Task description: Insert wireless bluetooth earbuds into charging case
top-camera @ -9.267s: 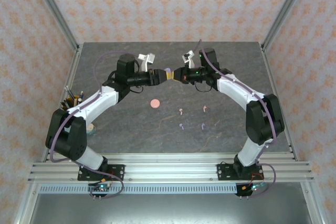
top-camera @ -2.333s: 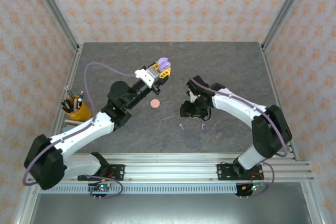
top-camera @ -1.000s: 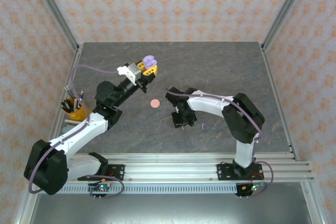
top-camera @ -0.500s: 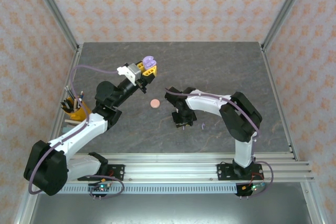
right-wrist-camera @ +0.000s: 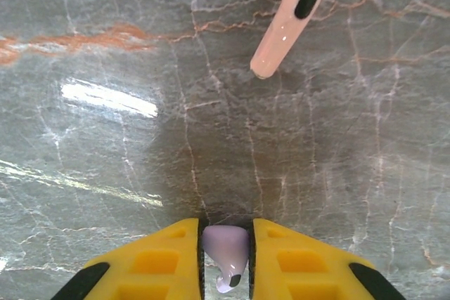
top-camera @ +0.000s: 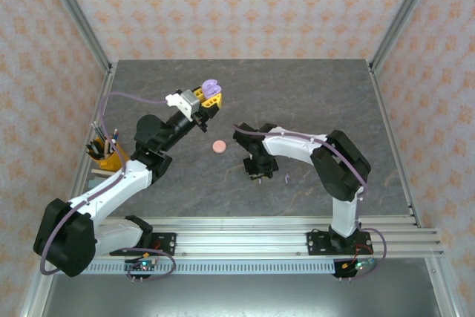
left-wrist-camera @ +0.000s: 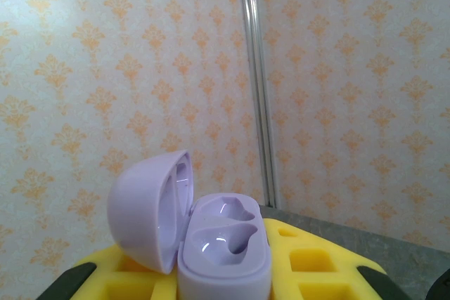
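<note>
Overhead, the left gripper (top-camera: 211, 96) is raised above the worktop (top-camera: 319, 90), at about 11 o'clock from the pink disc case (top-camera: 219, 146), which lies closed near the middle. It is clenched on the lilac charging case (top-camera: 211, 87). In the left wrist view the left gripper (left-wrist-camera: 225, 279) holds the lilac charging case (left-wrist-camera: 225, 244) between its yellow fingers (left-wrist-camera: 316, 265), with the lid swung open to 9 o'clock and both moulded wells bare.

The right gripper (top-camera: 256, 174) is down at the worktop, at roughly 4 o'clock from the pink disc case. In its wrist view the right gripper (right-wrist-camera: 226, 233) is closed on a lilac earbud (right-wrist-camera: 223, 254), pinched between the yellow pads. A pink earbud (right-wrist-camera: 288, 22) lies on the stone at 1 o'clock from it, well apart. A second lilac earbud (top-camera: 287, 178) rests at 3 o'clock of the right gripper. A yellow pen cup (top-camera: 108, 157) stands at the worktop's 9 o'clock edge.
</note>
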Robot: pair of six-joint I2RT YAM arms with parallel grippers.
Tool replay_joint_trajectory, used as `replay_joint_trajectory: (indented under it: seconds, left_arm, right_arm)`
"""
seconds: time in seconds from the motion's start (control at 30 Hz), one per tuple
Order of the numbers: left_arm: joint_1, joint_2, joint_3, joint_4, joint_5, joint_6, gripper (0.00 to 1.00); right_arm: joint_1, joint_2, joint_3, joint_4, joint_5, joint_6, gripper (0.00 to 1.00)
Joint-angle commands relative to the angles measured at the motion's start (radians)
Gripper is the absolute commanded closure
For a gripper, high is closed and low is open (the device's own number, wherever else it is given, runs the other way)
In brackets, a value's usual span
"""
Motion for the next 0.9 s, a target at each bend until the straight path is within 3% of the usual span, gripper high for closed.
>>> replay_joint_trajectory:
  seconds: [0.0,0.6,0.87]
  left_arm:
    - [0.007,-0.02,0.011,0.0,0.008,-0.002,1.0]
    - [0.006,-0.027,0.018,-0.04,0.008,-0.002,1.0]
    - [0.007,-0.012,0.025,-0.06,0.031,-0.013,1.0]
  right_arm:
    - [0.004,-0.026,-0.007,0.004,0.024,0.013,0.79]
    - [-0.028,-0.272,0.067,-0.078,0.23,-0.009,0.81]
    - [-0.104,-0.435,0.259,-0.123,0.283,-0.09,0.8]
